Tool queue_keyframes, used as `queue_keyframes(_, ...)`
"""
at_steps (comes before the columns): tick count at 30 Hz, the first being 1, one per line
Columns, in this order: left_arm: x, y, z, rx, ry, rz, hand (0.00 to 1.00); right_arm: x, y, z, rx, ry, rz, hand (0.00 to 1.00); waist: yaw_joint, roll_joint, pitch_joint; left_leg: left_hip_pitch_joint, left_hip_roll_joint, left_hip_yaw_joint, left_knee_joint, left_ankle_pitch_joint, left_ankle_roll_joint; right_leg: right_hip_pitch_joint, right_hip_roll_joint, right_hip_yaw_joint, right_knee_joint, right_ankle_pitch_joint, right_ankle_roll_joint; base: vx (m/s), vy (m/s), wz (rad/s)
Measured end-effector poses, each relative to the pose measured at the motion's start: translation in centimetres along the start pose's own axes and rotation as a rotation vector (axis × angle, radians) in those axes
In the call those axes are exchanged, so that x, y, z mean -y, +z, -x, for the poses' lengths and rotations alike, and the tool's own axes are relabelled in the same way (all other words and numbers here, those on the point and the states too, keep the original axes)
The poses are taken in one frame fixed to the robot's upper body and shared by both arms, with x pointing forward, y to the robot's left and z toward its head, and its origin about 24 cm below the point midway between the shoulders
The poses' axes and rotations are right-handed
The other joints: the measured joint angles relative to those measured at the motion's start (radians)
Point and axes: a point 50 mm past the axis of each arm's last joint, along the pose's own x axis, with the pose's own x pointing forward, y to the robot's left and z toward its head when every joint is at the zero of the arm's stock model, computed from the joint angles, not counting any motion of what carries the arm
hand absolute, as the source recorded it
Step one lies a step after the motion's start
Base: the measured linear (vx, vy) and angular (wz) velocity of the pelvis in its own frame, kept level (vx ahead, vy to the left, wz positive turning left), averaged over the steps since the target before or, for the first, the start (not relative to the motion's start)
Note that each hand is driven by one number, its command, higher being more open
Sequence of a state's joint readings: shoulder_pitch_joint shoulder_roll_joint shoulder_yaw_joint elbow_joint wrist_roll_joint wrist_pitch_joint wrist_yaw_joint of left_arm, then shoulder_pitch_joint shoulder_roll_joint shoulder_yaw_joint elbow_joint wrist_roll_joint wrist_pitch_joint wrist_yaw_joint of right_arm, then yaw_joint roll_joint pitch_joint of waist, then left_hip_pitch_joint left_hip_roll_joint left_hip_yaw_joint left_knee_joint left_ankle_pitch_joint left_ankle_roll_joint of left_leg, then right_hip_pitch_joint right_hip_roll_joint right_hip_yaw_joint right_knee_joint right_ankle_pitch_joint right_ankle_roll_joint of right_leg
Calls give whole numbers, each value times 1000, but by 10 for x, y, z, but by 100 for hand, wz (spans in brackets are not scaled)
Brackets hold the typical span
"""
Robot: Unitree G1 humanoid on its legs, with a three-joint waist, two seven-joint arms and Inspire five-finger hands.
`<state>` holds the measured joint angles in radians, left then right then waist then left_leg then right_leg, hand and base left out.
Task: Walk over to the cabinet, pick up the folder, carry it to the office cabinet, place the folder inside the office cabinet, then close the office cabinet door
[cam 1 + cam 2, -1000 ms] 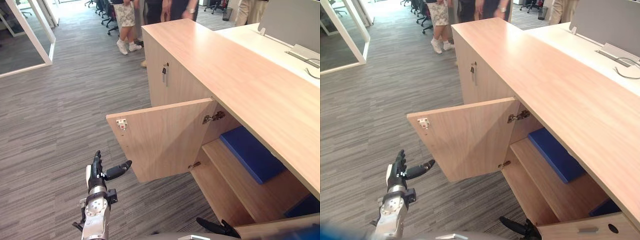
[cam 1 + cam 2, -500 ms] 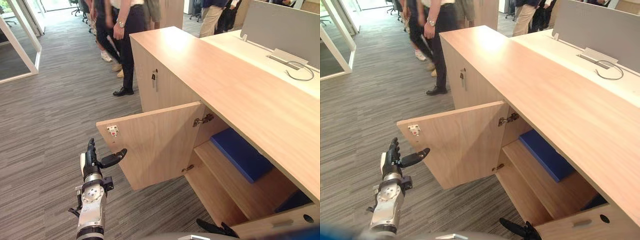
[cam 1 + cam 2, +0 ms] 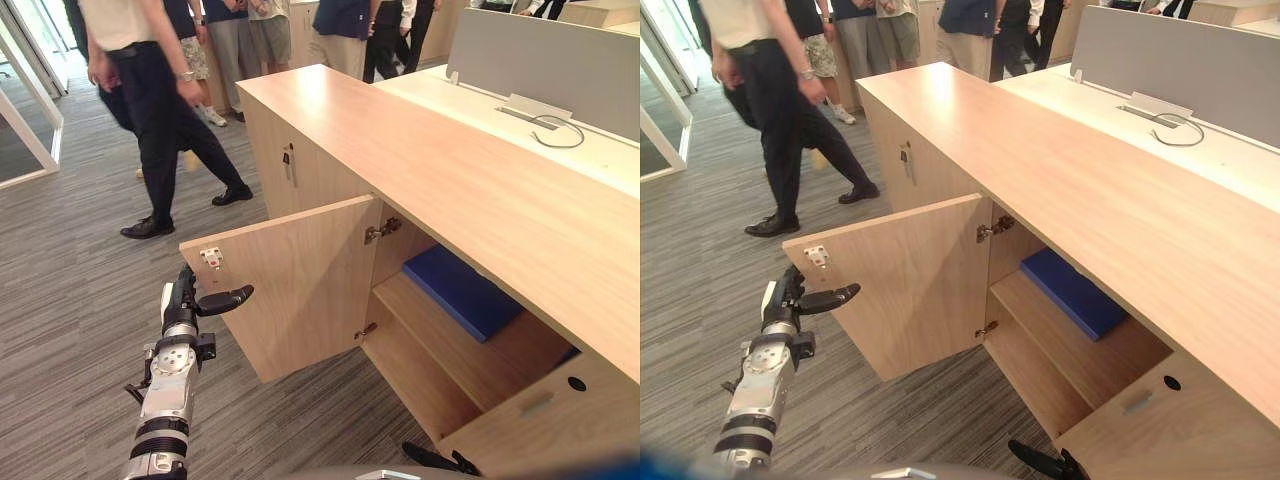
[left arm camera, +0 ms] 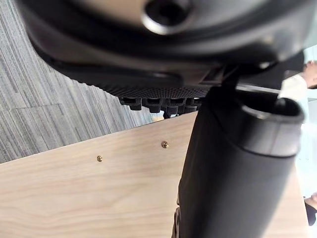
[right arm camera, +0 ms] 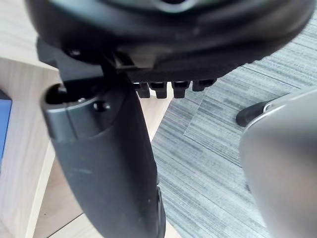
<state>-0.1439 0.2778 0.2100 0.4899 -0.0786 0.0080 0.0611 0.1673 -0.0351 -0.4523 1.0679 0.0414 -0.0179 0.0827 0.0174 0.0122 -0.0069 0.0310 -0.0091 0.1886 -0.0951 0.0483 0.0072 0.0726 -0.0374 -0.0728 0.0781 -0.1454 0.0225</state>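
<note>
The office cabinet (image 3: 450, 160) is light wood, and its left door (image 3: 290, 280) stands swung out. A blue folder (image 3: 465, 290) lies flat on the upper shelf inside. My left hand (image 3: 182, 305) is open with straight fingers, just left of the door's free edge, its thumb reaching toward that edge below the white latch (image 3: 211, 257). In the left wrist view the door's wood (image 4: 99, 198) lies close past the fingers. My right hand (image 3: 432, 459) hangs low in front of the cabinet's bottom, open and holding nothing.
A second open door panel (image 3: 540, 420) with a lock hole juts out at the lower right. Several people (image 3: 150, 110) stand and walk on the grey carpet beyond the cabinet's far end. A white desk with a grey partition (image 3: 540, 50) runs behind the cabinet.
The camera has shifted, so more of the cabinet's right part shows. My left hand has come closer to the door's free edge. A person in dark trousers has walked into the aisle.
</note>
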Motion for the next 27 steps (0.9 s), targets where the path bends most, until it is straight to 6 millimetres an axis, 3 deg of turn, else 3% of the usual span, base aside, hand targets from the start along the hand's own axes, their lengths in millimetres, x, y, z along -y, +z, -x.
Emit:
queue_keyframes(8, 0, 8, -8, 19, -72, -46, 100, 15, -24, 6, -82, -46, -34, 100, 7, -12, 6, -5, -10, -9, 0, 4, 5, 7, -7, -10, -6, 0, 0, 3, 5, 5)
queue_keyframes(12, -7, 16, -9, 27, -216, -260, 100, 14, -25, 6, -86, -38, -25, 100, 14, -16, 8, 1, -18, -13, 0, 4, 5, 14, -16, -28, 0, 2, 8, 10, 19, 14)
queue_keyframes(16, -2, 26, -3, 39, -376, -391, 100, 17, -26, 7, -98, -17, 6, 100, 33, -16, 6, -6, -26, -32, 1, 4, 6, 12, -26, -40, 8, 7, 23, -33, 32, 23)
queue_keyframes(21, 25, 44, 22, 93, -642, -490, 100, 24, -32, 9, -115, -18, -5, 100, 71, -12, 5, -54, -40, -85, 6, 26, 43, -15, -36, -41, 9, 47, 58, -73, 92, 37)
queue_keyframes(27, 55, 45, 61, 105, -995, -498, 100, 31, -23, 8, -102, -1, 90, 100, 72, 9, 4, -83, -87, -93, 8, 34, 74, -42, -86, -25, 36, 64, 90, -117, 172, 24)
